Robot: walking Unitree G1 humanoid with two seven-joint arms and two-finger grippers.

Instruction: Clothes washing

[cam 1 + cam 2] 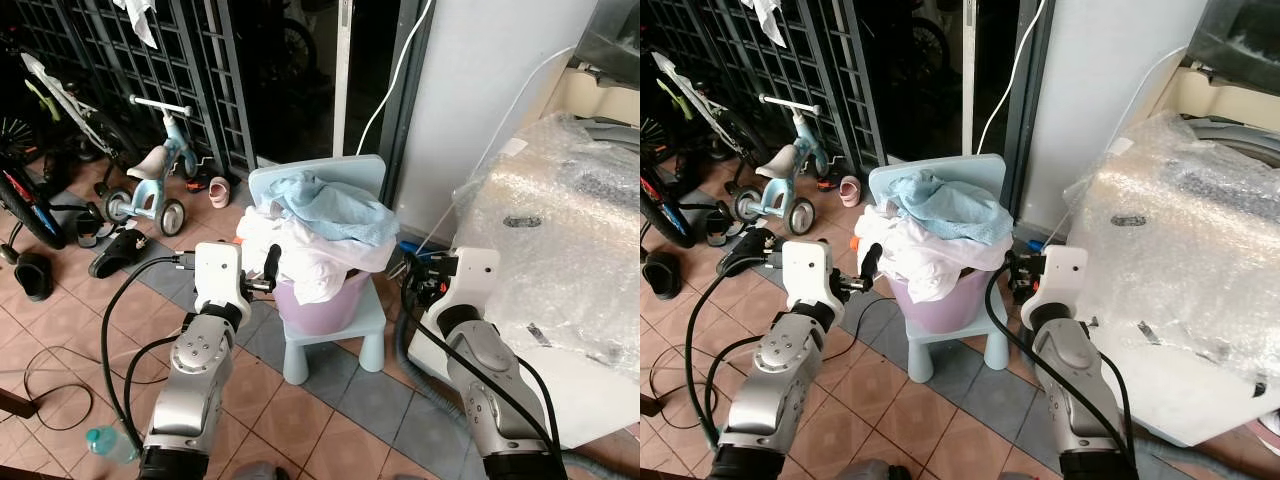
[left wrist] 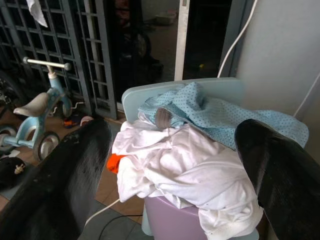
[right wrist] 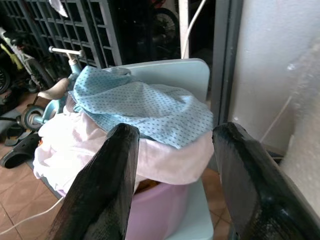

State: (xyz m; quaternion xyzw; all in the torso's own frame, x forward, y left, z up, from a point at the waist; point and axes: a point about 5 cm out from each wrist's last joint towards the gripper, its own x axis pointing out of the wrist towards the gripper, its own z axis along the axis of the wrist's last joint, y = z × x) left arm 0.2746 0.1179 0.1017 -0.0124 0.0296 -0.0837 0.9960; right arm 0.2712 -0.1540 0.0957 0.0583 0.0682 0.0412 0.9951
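A small pale-blue plastic chair [image 1: 335, 330] stood at the centre on a tiled floor, and on its seat sat a lilac plastic laundry basket [image 1: 325, 300] heaped above its rim. At three o'clock, just beside the chair, a white washing machine wrapped in bubble film [image 1: 560, 250] closed that side off. At twelve o'clock a dark metal grille gate [image 1: 150, 70] and an open dark doorway stood behind the chair. At ten o'clock a light-blue child's tricycle [image 1: 150, 185] and loose sandals stood well apart from the chair, with bare terracotta tiles between.

The heap was crumpled white clothes [image 2: 175, 170] spilling over the basket's near edge, topped by a light-blue dotted cloth [image 3: 145, 107].

The left gripper [image 1: 270, 268] hovered at nine o'clock, just beside the heap, fingers spread wide and holding nothing. The right gripper [image 3: 172, 185] hovered at three o'clock of the basket, fingers likewise parted and bare.
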